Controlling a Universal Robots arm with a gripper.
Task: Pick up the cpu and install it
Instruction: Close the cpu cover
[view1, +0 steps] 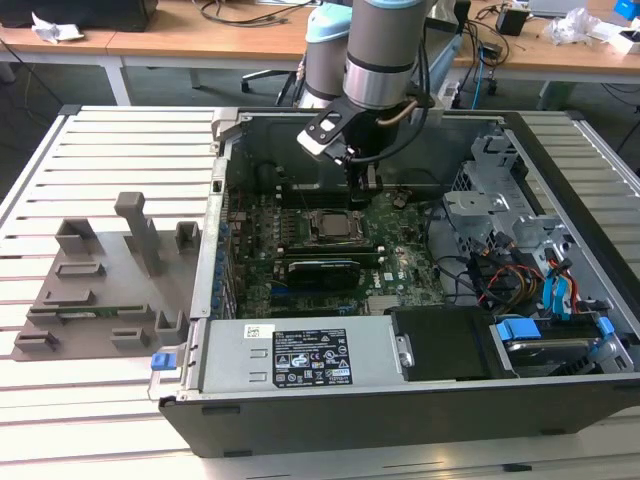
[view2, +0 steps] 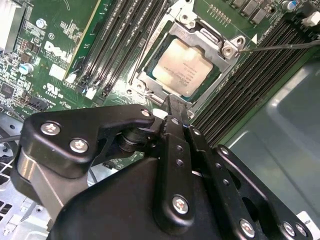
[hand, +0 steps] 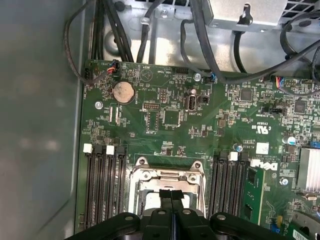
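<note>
Two fingers (hand: 166, 200) of gripper (view2: 173, 104) pressed together, nothing visible between them. Cpu (view2: 187, 67) lies flat inside socket frame (view2: 227, 47) on motherboard (view2: 60, 45), just beyond fingertips, contact unclear. In first wrist view fingers hide most of cpu; gripper body cut off at picture edge.

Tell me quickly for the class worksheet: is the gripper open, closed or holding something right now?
Gripper: closed, holding nothing, poised by the cpu, which sits in its socket.
</note>
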